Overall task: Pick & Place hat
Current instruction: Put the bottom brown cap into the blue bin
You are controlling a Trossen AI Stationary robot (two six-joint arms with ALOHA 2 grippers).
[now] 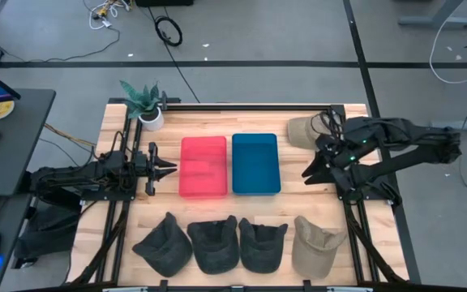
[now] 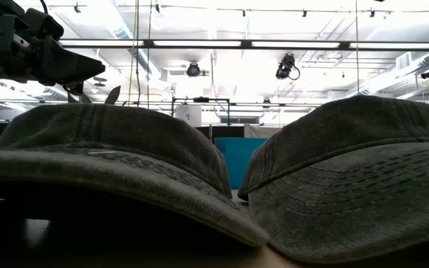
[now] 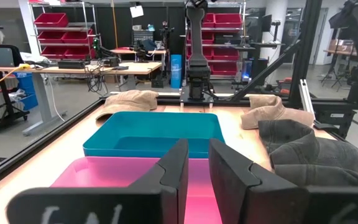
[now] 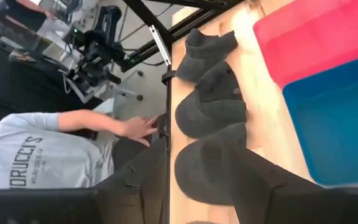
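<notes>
Worktop (image 1: 128, 219), light wood, viewed from above. Contents recorded as follows.

Trays: one pink tray (image 1: 203, 165) and one blue tray (image 1: 255, 163), side by side at centre, a narrow gap between their long edges, both apparently unfilled.

Hats, near edge (6 o'clock): a row of four. Three dark hats (image 1: 212, 244) and one tan hat (image 1: 319, 246) at the 5 o'clock end. In the low view two dark hats filled the foreground, brims toward the camera.

Hat, far corner (1 o'clock): one further tan cap (image 1: 302, 130), lying just beside the right arm, partly hidden by it.

Plant (image 1: 143, 100): small potted item at 11 o'clock, not part of the task.

Left tool (image 1: 169, 168): at 9 o'clock, just beside the pink tray, pointing toward 3 o'clock. Fingers nearly together with a narrow gap, nothing between them.

Right tool (image 1: 308, 173): at 3 o'clock, just beside the blue tray, pointing toward 8 o'clock. Fingers spread apart, nothing held; its wrist view looked down along the hat row.

Governing relation: the tan hat in the row lay toward 6 o'clock from the right tool, well apart; judged, the right arm was the nearer for it, the left arm nearer the dark hat at 7 o'clock.

Beyond the worktop: a person in a grey shirt (image 4: 36, 162), hand on the frame.
</notes>
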